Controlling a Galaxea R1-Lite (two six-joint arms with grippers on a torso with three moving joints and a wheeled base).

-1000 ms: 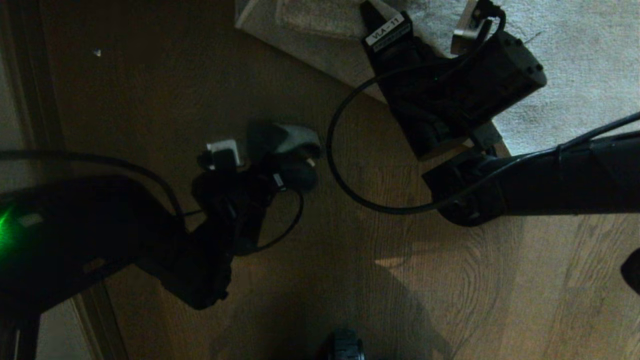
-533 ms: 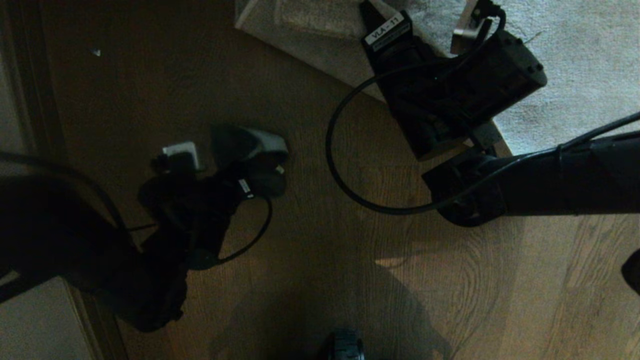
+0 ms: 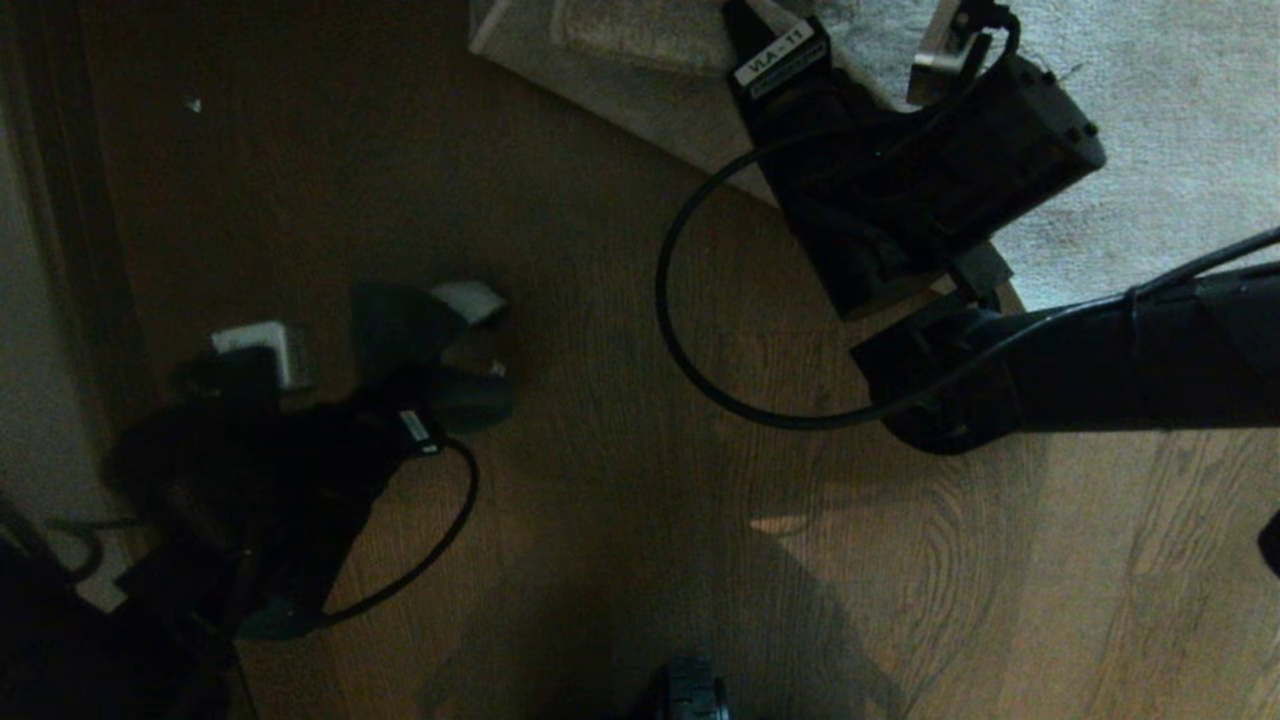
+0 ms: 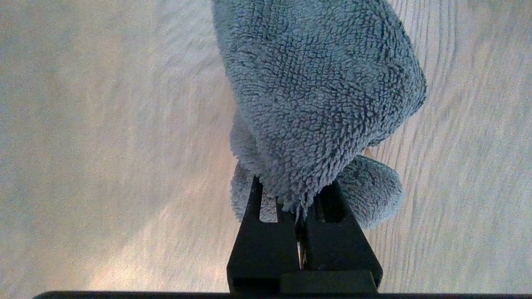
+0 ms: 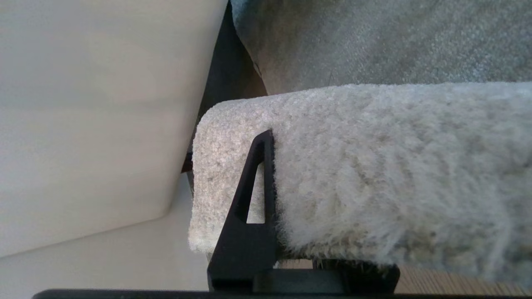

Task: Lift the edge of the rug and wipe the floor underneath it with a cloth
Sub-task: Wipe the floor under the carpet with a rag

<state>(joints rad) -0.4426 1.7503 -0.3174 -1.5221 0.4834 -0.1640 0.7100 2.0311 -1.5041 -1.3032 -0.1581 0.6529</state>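
My left gripper (image 3: 430, 350) hangs over the brown wooden floor (image 3: 620, 520) at the left, shut on the small plush grey cloth (image 3: 465, 300). In the left wrist view the cloth (image 4: 320, 83) bulges out of the closed gripper (image 4: 298, 195) above the floor (image 4: 83, 145). My right gripper (image 3: 760, 40) is at the top, shut on the rug edge (image 3: 700, 110), which is raised with its paler backing showing. In the right wrist view the rug edge (image 5: 374, 166) lies folded over that gripper (image 5: 303, 174). One finger (image 5: 257, 187) shows; the other is hidden under the pile.
The light grey rug (image 3: 1150, 120) covers the top right. A dark skirting and pale wall (image 3: 40, 300) run down the left side. A white speck (image 3: 193, 104) lies on the boards. A dark round part (image 3: 685, 695) shows at the bottom edge. A pale surface (image 5: 83, 104) stands beside the rug corner.
My left arm has drawn back toward the lower left of the head view, carrying the cloth away from the rug. The right arm has kept still with the rug edge held.
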